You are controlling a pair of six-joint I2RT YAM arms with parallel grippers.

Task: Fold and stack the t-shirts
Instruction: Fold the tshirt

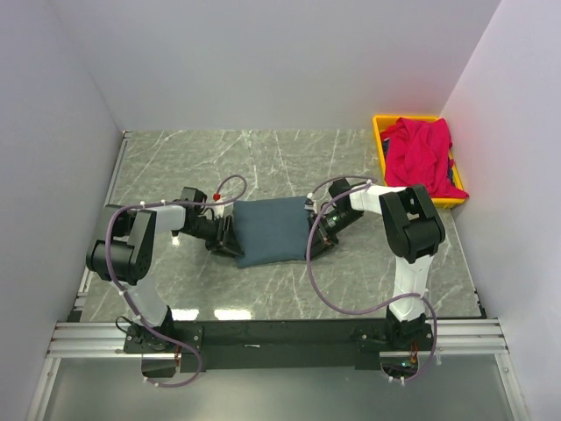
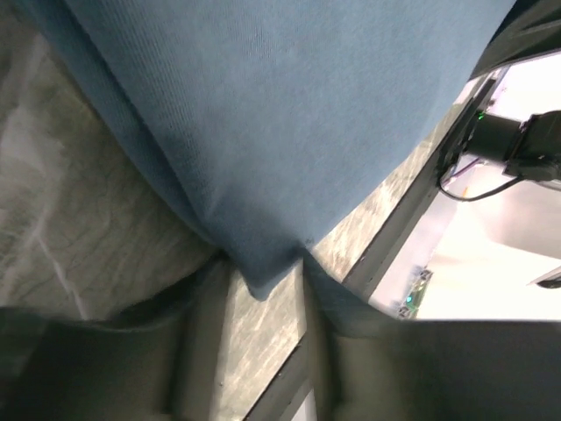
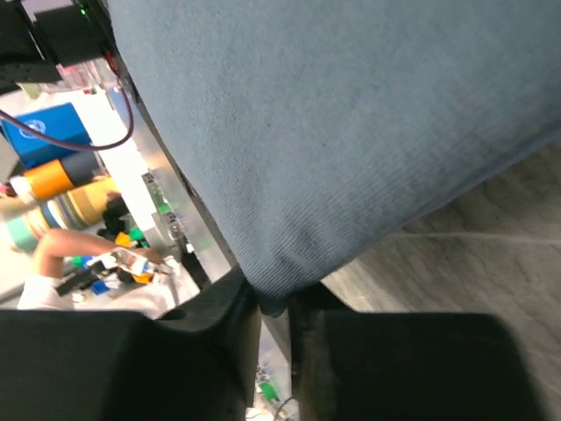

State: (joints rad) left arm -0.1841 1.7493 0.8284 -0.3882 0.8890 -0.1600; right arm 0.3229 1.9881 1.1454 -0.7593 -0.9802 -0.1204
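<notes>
The dark blue-grey t-shirt (image 1: 273, 230) lies folded into a compact rectangle at the middle of the table. My left gripper (image 1: 231, 240) is at its near-left corner. In the left wrist view that gripper (image 2: 265, 270) has its jaws apart, the shirt's corner (image 2: 263, 276) poking between the fingertips and table showing through the gap. My right gripper (image 1: 316, 234) is at the near-right corner. In the right wrist view it (image 3: 273, 298) is pinched shut on the shirt's corner (image 3: 276, 285). The crimson red t-shirt (image 1: 425, 158) sits crumpled in the bin.
A yellow plastic bin (image 1: 382, 132) stands at the back right against the wall, with dark cloth under the red shirt. White walls close in the marble table (image 1: 219, 158) on three sides. Purple cables (image 1: 329, 294) loop from both arms.
</notes>
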